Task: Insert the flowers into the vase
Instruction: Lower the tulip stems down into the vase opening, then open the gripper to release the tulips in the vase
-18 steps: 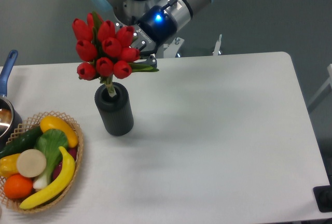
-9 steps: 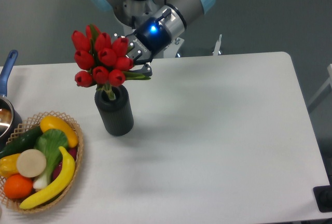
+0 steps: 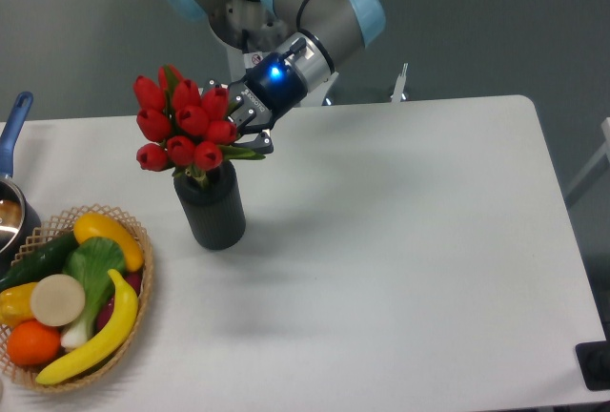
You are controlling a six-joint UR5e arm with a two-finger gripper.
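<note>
The flowers (image 3: 183, 125), a tight bunch of red tulip buds with green leaves, stand tilted left with their stems in the mouth of the vase (image 3: 211, 210). The vase is a dark grey cylinder upright on the white table's left half. My gripper (image 3: 246, 131) reaches in from the upper right, just right of the buds and above the vase's mouth. Its fingers are around the leaves at the bunch's right side and look shut on the flowers. The fingertips are partly hidden by buds and leaves.
A wicker basket (image 3: 138, 283) of fruit and vegetables sits at the front left. A blue-handled metal pot (image 3: 13, 135) is at the left edge. The white table (image 3: 400, 240) stretches to the right. A black object (image 3: 596, 364) is at the right front corner.
The gripper and the flowers moved down and slightly left. The stems slid deeper into the vase, and the bunch now sits right on its mouth.
</note>
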